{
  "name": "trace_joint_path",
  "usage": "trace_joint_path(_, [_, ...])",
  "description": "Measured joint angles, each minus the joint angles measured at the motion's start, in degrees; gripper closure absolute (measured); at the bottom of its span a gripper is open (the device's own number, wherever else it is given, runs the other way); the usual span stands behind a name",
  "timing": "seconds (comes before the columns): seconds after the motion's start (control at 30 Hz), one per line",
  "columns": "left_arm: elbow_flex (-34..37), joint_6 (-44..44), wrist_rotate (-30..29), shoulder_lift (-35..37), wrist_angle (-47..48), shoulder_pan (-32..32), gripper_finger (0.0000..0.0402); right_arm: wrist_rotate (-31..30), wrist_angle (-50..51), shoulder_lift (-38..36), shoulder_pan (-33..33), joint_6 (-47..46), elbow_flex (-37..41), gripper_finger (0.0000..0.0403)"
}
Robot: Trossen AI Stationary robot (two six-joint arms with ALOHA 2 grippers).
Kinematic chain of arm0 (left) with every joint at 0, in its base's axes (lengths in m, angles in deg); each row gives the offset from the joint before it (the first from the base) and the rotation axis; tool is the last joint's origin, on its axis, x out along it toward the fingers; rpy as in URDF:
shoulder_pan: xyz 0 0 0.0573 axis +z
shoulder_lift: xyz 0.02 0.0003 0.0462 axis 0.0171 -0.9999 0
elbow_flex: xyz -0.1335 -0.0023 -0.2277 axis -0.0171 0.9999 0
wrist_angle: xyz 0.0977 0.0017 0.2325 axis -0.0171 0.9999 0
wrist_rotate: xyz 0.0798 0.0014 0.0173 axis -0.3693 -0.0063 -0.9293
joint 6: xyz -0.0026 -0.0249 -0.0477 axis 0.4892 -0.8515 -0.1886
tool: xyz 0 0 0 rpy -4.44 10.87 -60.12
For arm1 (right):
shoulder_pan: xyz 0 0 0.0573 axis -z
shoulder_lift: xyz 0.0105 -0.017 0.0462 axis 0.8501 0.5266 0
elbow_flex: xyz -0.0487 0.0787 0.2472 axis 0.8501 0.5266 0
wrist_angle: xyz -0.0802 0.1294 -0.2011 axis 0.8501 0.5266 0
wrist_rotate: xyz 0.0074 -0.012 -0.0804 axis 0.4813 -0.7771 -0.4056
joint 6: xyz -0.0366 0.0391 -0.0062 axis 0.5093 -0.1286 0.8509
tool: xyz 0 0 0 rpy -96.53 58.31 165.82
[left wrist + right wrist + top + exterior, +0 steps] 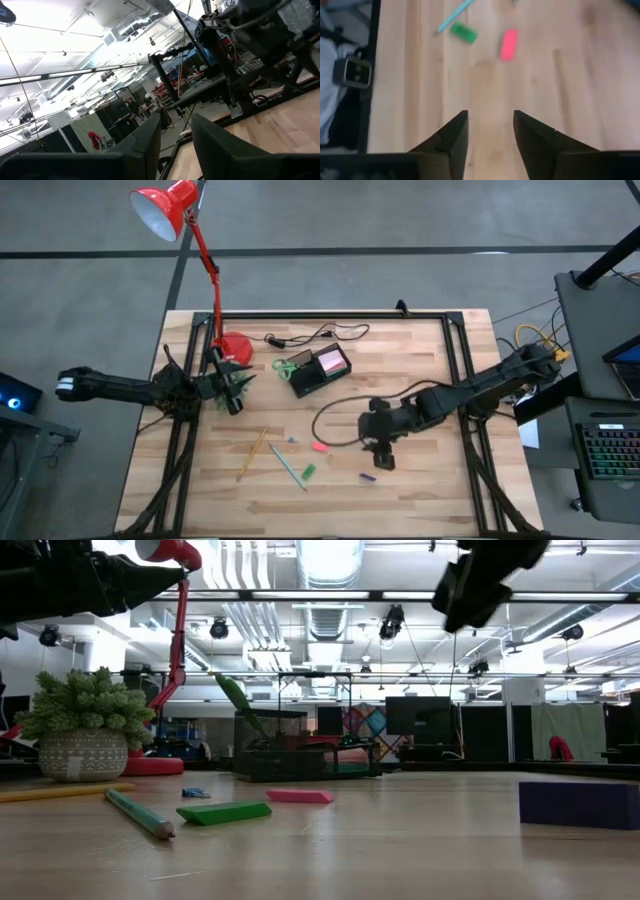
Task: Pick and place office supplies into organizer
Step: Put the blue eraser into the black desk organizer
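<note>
The right gripper (381, 452), fingers apart and empty, is hovering over the counter (420, 500) beside the pink eraser (320, 447); next it needs lowering around one. The left gripper (232, 392), fingers apart, is waiting beside the lamp base (238, 345).

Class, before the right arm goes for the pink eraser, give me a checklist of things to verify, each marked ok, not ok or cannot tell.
1. Right gripper empty, fingers apart: ok.
2. Pink eraser lying free on the table, apart from the green eraser: ok.
3. Gripper directly over the eraser: not ok; it lies ahead.
4. Organizer has free space: cannot tell.
5. Left gripper out of the way, by the lamp base: ok.
</note>
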Motion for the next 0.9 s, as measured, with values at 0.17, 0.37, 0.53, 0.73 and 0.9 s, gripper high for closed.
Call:
trace_joint_path(0.17, [0.0, 0.0, 0.0, 0.0, 0.0, 0.0, 0.0306, 1.3, 0.3, 3.6, -2.8, -6.3, 0.0, 0.0221])
trace_joint_path(0.37, [0.0, 0.0, 0.0, 0.0, 0.0, 0.0, 0.0306, 4.0, 0.2, 8.9, -5.3, -11.4, 0.0, 0.0214])
trace_joint_path(0.53, [0.0, 0.0, 0.0, 0.0, 0.0, 0.0, 0.0306, 4.9, 0.3, 13.3, -5.6, -12.4, 0.0, 0.0216])
trace_joint_path(0.73, [0.0, 0.0, 0.0, 0.0, 0.0, 0.0, 0.0306, 5.4, 0.2, 15.8, -5.6, -16.6, 0.0, 0.0214])
trace_joint_path(0.9, [0.0, 0.0, 0.0, 0.0, 0.0, 0.0, 0.0306, 6.4, 0.1, 15.9, -5.6, -19.4, 0.0, 0.0214])
